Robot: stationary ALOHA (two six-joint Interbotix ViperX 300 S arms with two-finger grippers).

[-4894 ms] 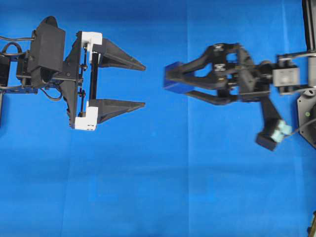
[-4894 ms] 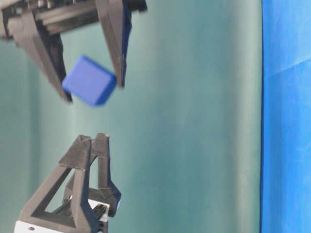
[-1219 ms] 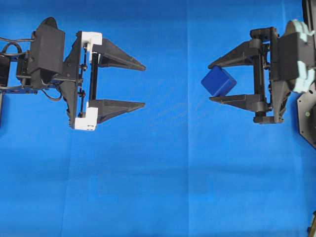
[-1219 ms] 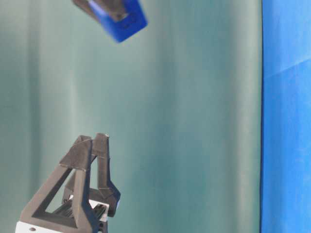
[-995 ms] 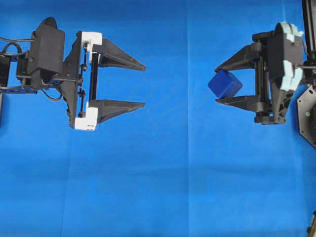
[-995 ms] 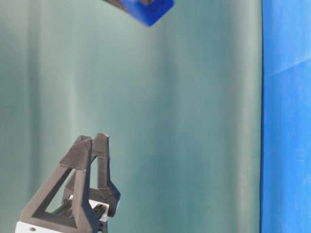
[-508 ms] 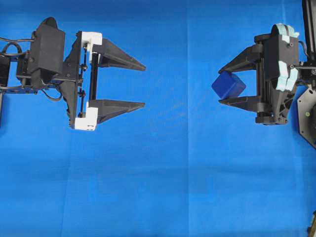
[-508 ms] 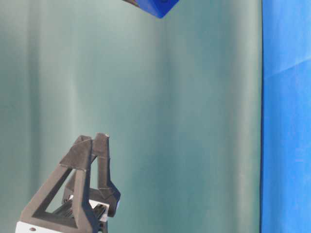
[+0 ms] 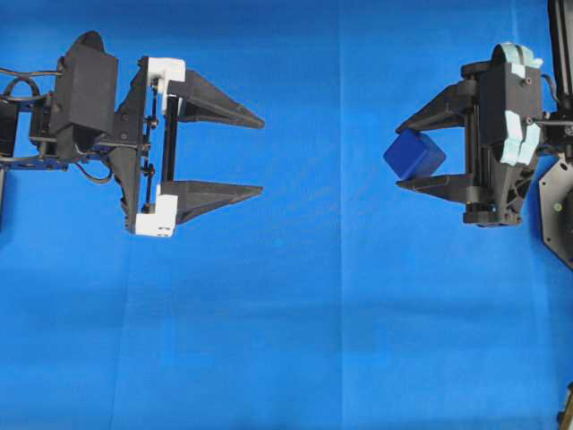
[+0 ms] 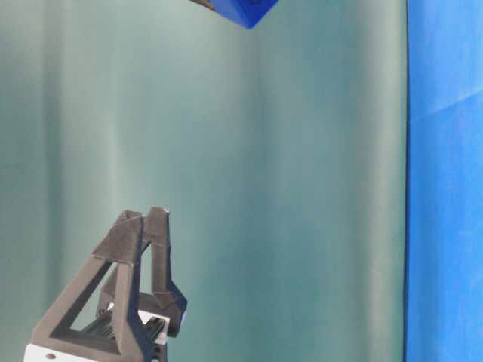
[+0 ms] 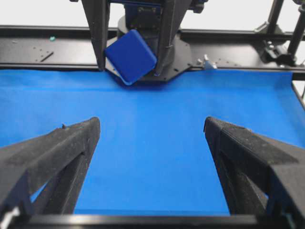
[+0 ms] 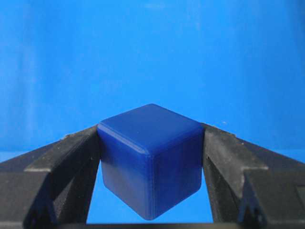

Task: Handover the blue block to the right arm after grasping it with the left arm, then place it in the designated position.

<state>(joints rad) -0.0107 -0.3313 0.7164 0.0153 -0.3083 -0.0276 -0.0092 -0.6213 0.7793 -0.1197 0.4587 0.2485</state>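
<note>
The blue block (image 9: 414, 154) is a dark-blue cube clamped between the fingers of my right gripper (image 9: 400, 153) at the right of the overhead view. The right wrist view shows the block (image 12: 150, 164) squeezed between both fingers above the blue cloth. The block's lower corner shows at the top of the table-level view (image 10: 245, 10), well clear of the cloth. The left wrist view shows the block (image 11: 130, 56) held far ahead. My left gripper (image 9: 260, 154), with white bracket pieces, is open and empty at the left, its fingers (image 11: 66, 143) spread wide.
The blue cloth (image 9: 295, 313) covers the whole table. A black frame and the right arm's base (image 11: 143, 28) stand beyond the cloth's far edge. A black plate (image 9: 557, 206) sits at the right edge of the overhead view.
My right gripper has carried the block to the right and away from the left gripper, turning as it went. In the last half second it has stayed still. The left gripper has not moved.
</note>
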